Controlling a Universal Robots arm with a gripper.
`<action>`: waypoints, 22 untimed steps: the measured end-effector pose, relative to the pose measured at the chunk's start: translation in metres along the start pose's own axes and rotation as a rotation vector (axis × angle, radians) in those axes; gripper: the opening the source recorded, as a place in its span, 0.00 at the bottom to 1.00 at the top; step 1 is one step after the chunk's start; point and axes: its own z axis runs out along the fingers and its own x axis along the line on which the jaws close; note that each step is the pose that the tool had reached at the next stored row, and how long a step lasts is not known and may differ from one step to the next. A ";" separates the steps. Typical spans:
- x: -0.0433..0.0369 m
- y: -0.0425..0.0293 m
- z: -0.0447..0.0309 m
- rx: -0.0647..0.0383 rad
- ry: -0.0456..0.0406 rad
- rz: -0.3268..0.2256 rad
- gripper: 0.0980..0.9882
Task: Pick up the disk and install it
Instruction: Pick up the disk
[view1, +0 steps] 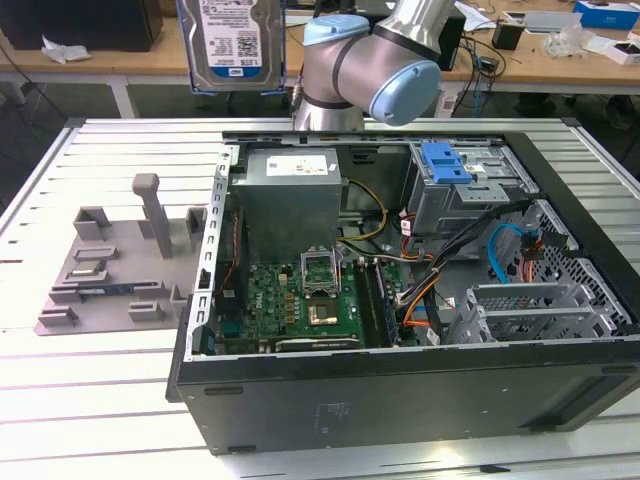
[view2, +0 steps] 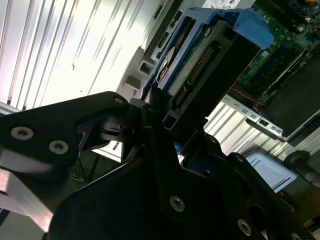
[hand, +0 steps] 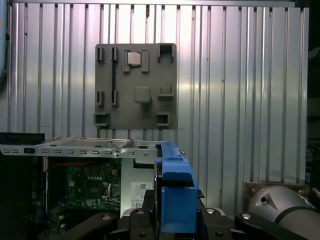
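Note:
The disk (view1: 232, 45), a silver hard drive with a white-and-blue label in a blue carrier, hangs high above the far side of the table, label facing the exterior camera. It is to the exterior view's left of the arm (view1: 375, 60) and behind the open computer case (view1: 400, 390). In both wrist views my gripper (view2: 175, 125) (hand: 175, 212) is shut on the disk (view2: 200, 60), its black fingers (hand: 144, 205) pressing the blue carrier (hand: 175, 190) from both sides. The disk's connector edge shows in the second wrist view.
Inside the case sit a grey power supply (view1: 290, 195), the motherboard (view1: 300, 300), loose cables (view1: 500, 250) and a metal drive cage (view1: 480, 195) topped by a blue latch (view1: 445, 162). A grey fixture plate (view1: 110, 270) (hand: 136, 85) lies on the slatted table (view1: 60, 380).

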 end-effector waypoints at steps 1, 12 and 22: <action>0.0001 -0.0037 -0.0001 0.000 0.0000 0.000 0.30; 0.0013 -0.0567 -0.0007 0.000 0.0000 0.000 0.30; 0.0025 -0.1125 -0.0015 0.000 -0.0001 0.000 0.30</action>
